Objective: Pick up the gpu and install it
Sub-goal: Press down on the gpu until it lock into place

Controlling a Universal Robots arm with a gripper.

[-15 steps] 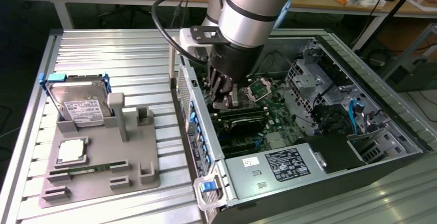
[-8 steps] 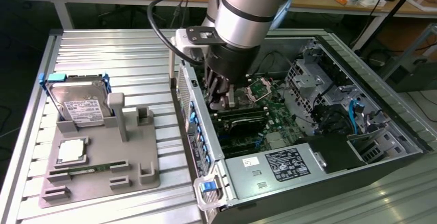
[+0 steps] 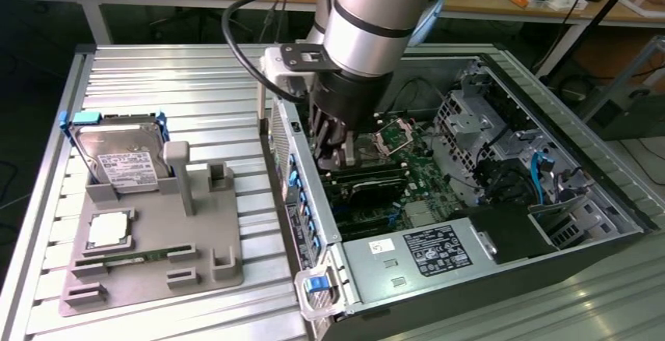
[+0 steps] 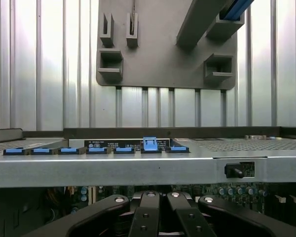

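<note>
reaching down into the open computer case (image 3: pixel 457 201), the arm has its gripper (image 3: pixel 335 140) low among the boards, close against the case's side wall nearest the grey fixture, with its fingers (image 4: pixel 153 217) pressed together. what the fingers pinch, if anything, i cannot make out. just under and beside them, lying along the motherboard (image 3: pixel 421 174), sits a long dark card that i take for the gpu (image 3: pixel 364 176), next to the square socket (image 3: pixel 398 135) further in; whether the fingers touch it i cannot tell. room is tight there: the case wall with its row of blue slot clips (image 4: pixel 150 144) stands on one side, the drive cage (image 3: pixel 468 115) and the power supply (image 3: pixel 437 251) crowd the other sides, and cables hang off the arm above. outside the case, on the ribbed metal worktop (image 3: pixel 167 76), the grey fixture (image 3: pixel 156 271) lies toward the exterior view's left edge, well apart from the gripper. a silver hard drive (image 3: pixel 123 162) with a white label stands tilted in its back cradle, and a small square chip (image 3: pixel 109 230) rests flat nearer the front. the fixture's upright holders near the case side stand bare, and the strip of worktop between fixture and case is open.
</note>
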